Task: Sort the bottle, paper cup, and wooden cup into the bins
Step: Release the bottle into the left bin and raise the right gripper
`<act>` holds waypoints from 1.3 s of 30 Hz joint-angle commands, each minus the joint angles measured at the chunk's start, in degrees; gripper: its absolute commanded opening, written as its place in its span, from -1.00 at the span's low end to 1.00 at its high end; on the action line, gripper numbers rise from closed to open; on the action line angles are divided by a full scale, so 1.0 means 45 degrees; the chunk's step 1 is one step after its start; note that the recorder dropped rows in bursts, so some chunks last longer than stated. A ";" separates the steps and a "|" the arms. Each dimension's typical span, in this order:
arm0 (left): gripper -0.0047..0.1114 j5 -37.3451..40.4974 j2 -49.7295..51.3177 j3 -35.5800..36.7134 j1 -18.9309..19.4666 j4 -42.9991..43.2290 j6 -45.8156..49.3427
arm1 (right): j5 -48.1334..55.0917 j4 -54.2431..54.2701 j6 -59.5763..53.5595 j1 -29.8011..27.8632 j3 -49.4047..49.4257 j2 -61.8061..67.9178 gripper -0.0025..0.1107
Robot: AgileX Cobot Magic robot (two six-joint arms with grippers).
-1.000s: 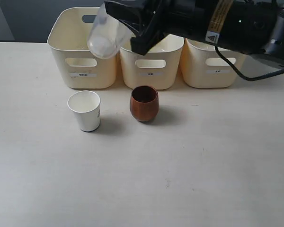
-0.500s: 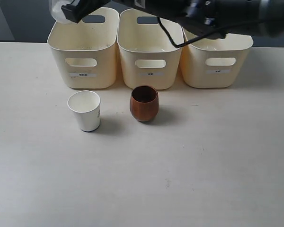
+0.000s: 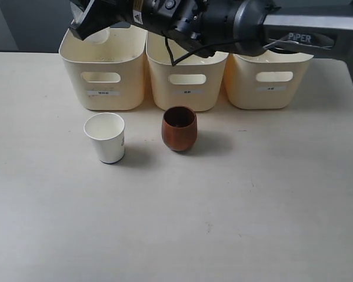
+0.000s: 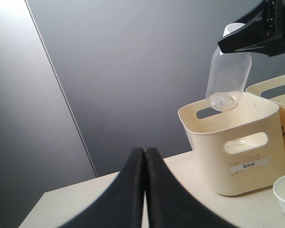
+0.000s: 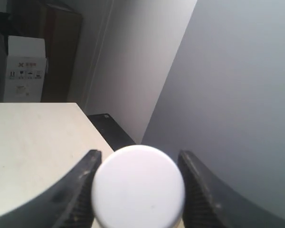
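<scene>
1. The right gripper [image 5: 137,190] clamps the bottle [image 4: 228,76] by its white cap, hanging it just above the left bin [image 3: 103,61], base over the open rim.
2. The paper cup [image 3: 105,137] stands in front of that bin and the wooden cup in front of the middle one, apart from each other, on the bare table [image 3: 223,211].
3. The left gripper [image 4: 145,190] is pressed closed, empty, well aside of the bin.
</scene>
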 commanded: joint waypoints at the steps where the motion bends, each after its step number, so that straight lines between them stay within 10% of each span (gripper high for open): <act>1: -0.92 -0.0058 -0.0030 0.0023 -0.0019 0.0005 -0.0028 | 0.0286 0.0189 -0.0177 -0.0013 -0.0356 0.0191 -0.97; 35: -0.92 -0.0058 -0.0030 0.0023 -0.0019 0.0005 -0.0028 | 0.1346 0.0433 -0.0270 -0.0013 -0.0356 0.0392 -0.97; 39: -0.92 -0.0058 -0.0030 0.0023 -0.0019 0.0005 -0.0028 | 0.1341 0.0433 -0.0270 -0.0013 -0.0356 0.0392 -0.37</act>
